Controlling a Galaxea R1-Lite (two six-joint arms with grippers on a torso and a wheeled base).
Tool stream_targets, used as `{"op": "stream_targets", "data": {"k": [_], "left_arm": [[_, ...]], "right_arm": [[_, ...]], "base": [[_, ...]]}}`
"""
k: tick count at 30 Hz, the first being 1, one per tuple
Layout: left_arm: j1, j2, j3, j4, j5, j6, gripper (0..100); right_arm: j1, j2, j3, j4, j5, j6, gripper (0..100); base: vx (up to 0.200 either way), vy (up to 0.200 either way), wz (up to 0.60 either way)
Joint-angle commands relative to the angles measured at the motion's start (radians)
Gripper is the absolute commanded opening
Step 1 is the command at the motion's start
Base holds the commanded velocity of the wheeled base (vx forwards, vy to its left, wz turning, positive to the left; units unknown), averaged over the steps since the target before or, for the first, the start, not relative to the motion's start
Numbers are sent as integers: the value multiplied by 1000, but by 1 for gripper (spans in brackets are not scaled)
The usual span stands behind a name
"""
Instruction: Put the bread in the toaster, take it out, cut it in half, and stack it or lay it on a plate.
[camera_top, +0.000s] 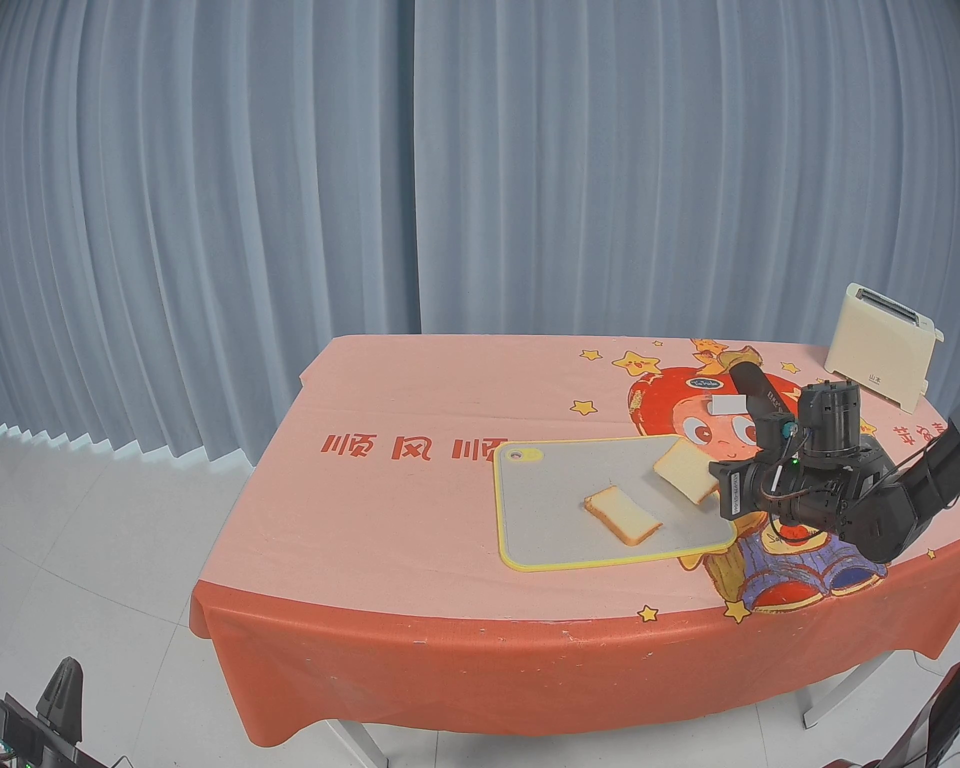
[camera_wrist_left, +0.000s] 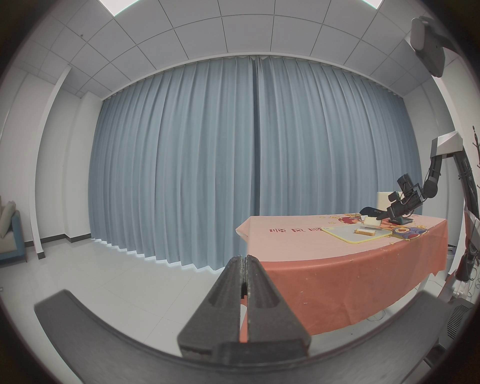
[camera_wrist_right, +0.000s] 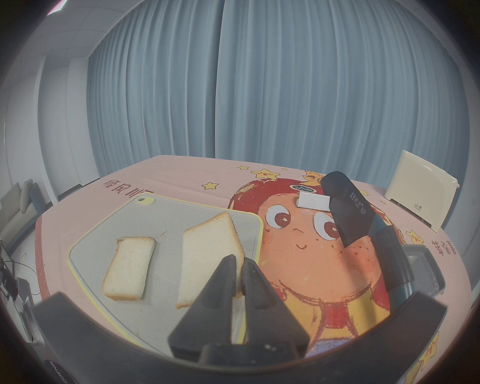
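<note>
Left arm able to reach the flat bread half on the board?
Probably not: left claw sits low, off the table, far from the flat bread half mid cutting board. Nothing covers it; right claw, shut on the other half, is nearer.

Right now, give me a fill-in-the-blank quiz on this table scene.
At the board are ___ bread pieces.
On the table, the toaster stands at the far ___ corner.
The left gripper is ___.
Missing words: two, right, shut.
</note>
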Motion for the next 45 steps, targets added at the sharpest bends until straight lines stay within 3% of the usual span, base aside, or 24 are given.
{"op": "stream_targets", "data": {"k": [1,20,45], "left_arm": [[0,-1,18,-1,0,0,0],[0,-1,18,-1,0,0,0],[0,1,18,-1,2,0,0]], "right_arm": [[3,-19,4,-3,-1,0,0],[-40,-102,31,-3,-1,0,0],[-6,-115,54,-2,-2,-7,0]], "base": [[0,0,0],[0,0,0],[0,0,0]]}}
